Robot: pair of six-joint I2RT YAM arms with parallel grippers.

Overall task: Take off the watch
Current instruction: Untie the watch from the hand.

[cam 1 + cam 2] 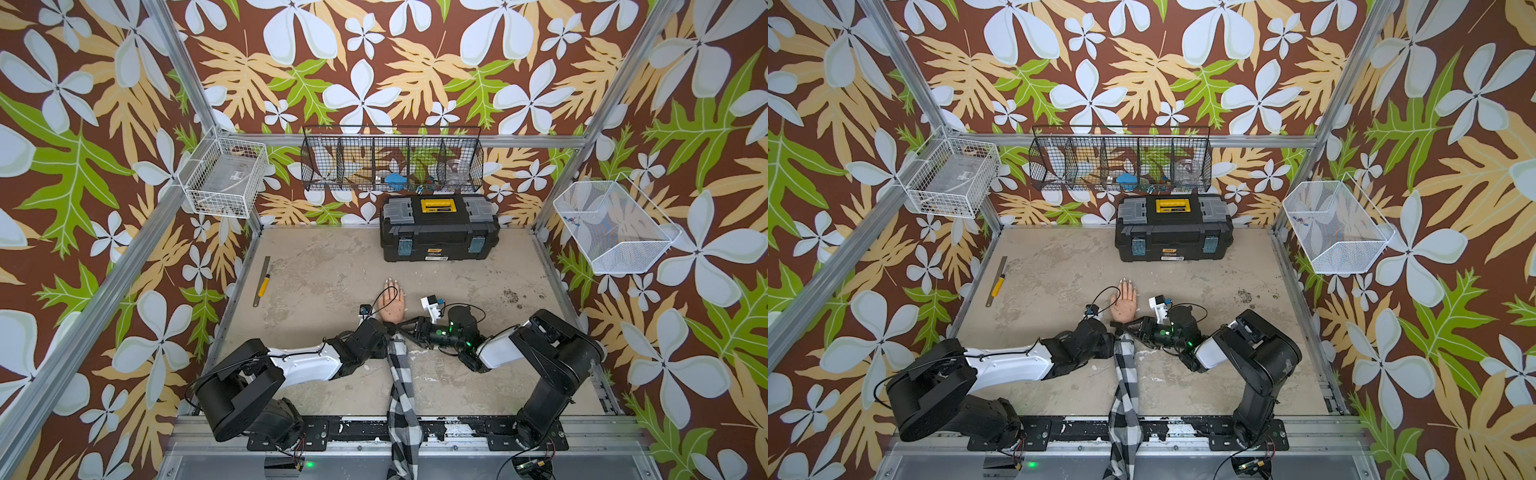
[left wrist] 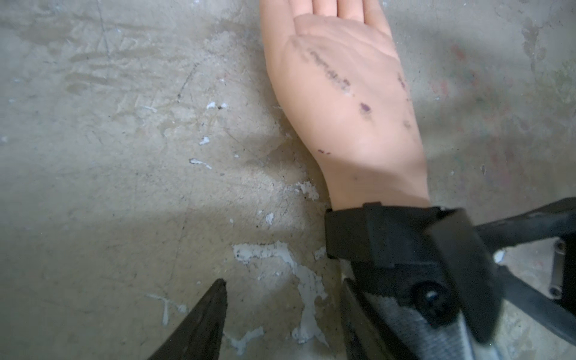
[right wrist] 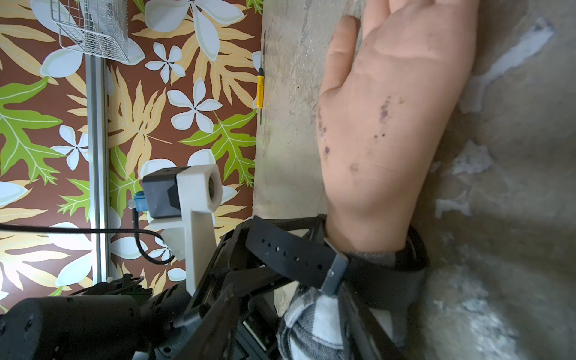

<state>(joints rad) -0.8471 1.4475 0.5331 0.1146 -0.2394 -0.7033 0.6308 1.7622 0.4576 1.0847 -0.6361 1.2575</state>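
Undoing the strap looks like the job right now. Left of the mannequin hand [image 2: 343, 109], the left gripper [image 2: 283, 280] has its jaws part way open. One side is over the bare surface [image 2: 124, 187]. The other lies along the checked sleeve [image 3: 311, 330] just below the hand. Nothing is between them.

The watch [image 2: 374, 233] is round the wrist of the mannequin hand, right where the sleeve starts. It is not off yet. The hand lies palm up, so I cannot see the watch face. In the right wrist view the strap end [image 3: 280, 249], with its little holes, sticks out from the wrist toward the left gripper. The grey buckle [image 3: 336, 272] has the strap through it.

Right of the mannequin hand, the right gripper [image 1: 409, 326] reaches in to the wrist. Its jaws are part way apart, one on each side of the strap near the buckle. I cannot tell if they pinch it.

Next, I think, the strap end must be pulled loose and slid out of the buckle. That needs a firm pinch on a thin strap, and the hand must not slide away.
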